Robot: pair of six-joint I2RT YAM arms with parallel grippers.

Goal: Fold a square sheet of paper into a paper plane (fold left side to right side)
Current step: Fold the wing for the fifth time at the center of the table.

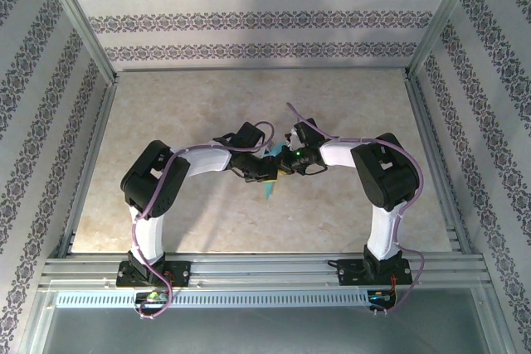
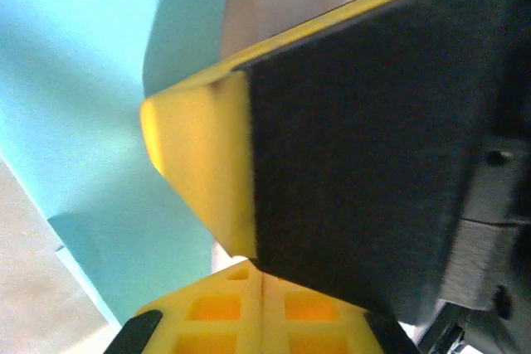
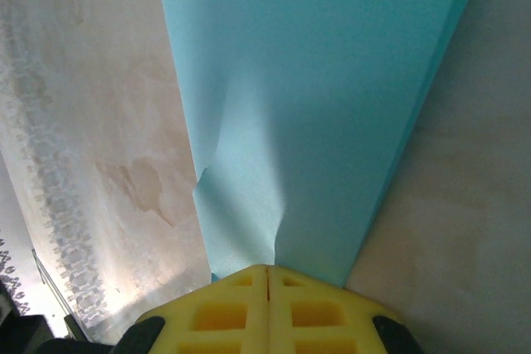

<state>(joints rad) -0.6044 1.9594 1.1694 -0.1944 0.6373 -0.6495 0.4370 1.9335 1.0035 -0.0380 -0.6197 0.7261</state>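
Looking down from the top camera, we see both arms bent inward so the left gripper (image 1: 262, 173) and right gripper (image 1: 288, 162) meet over the middle of the table (image 1: 166, 113), the folded cyan paper (image 1: 270, 186) a small sliver between them. Our right wrist camera adds detail: yellow fingers (image 3: 224, 312) pressed together, pinching one end of the paper, which widens away, dented near the grip. From the left wrist we see its own fingers closed beside the sheet; whether they pinch it we cannot tell. A dark-padded finger (image 2: 357, 147) looms close.
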